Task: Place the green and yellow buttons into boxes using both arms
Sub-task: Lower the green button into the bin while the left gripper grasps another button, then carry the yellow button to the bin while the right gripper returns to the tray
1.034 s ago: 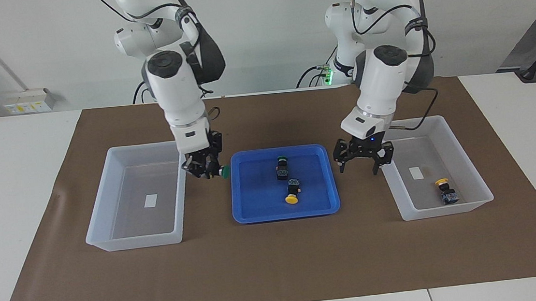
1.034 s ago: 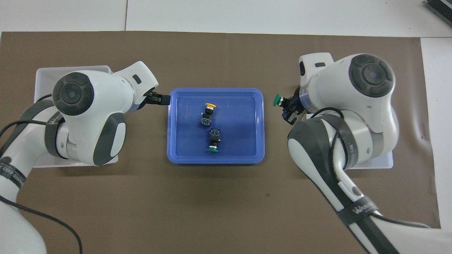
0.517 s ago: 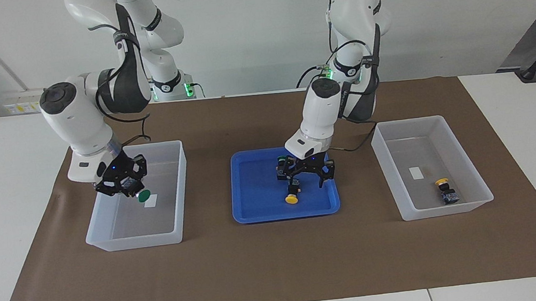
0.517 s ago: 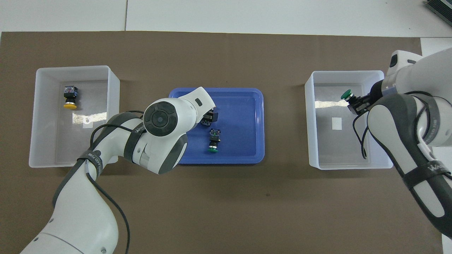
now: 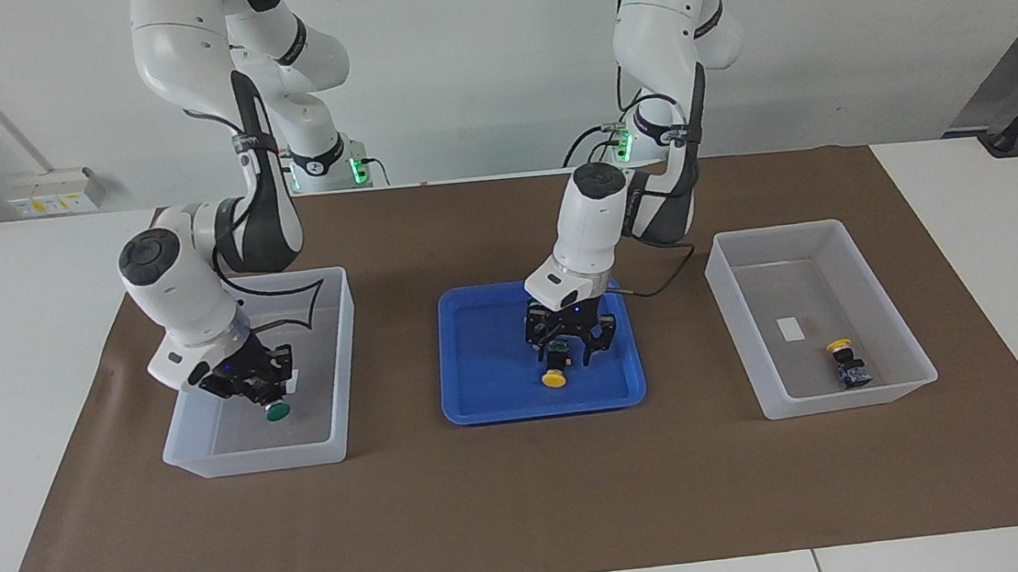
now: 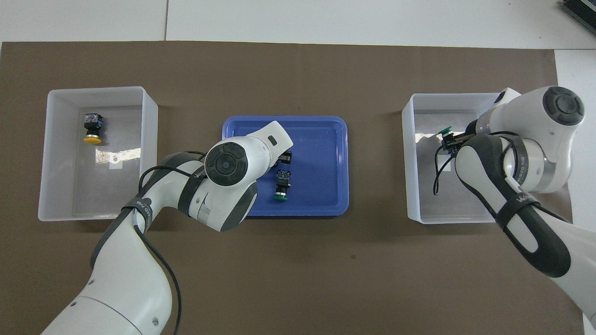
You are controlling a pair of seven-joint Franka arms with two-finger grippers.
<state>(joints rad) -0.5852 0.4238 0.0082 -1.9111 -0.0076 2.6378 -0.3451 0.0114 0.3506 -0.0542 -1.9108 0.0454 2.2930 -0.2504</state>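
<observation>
- One green button (image 5: 278,411) hangs in the right gripper (image 5: 258,393), clamped between its fingers, cap pointing away from the robots, low inside the clear box (image 5: 342,356) at the right arm's end of the table, over the part of its floor farthest from the robots.
- A yellow button (image 5: 554,366) lies in the blue tray (image 5: 482,399) at the table's middle, its cap toward the tray's edge farthest from the robots. The left gripper (image 5: 571,347) is down over its black body, a finger on each side; whether the fingers already press on it I cannot tell.
- A second green button (image 6: 281,186) lies in the same tray, nearer to the robots than the yellow one; the left arm hides it in the facing view.
- A second yellow button (image 5: 846,361) lies in the other clear box (image 5: 732,303), at the left arm's end, near the corner farthest from the robots.
- Tray and boxes sit on a brown mat (image 5: 528,505) covering the white table (image 5: 13,302).
</observation>
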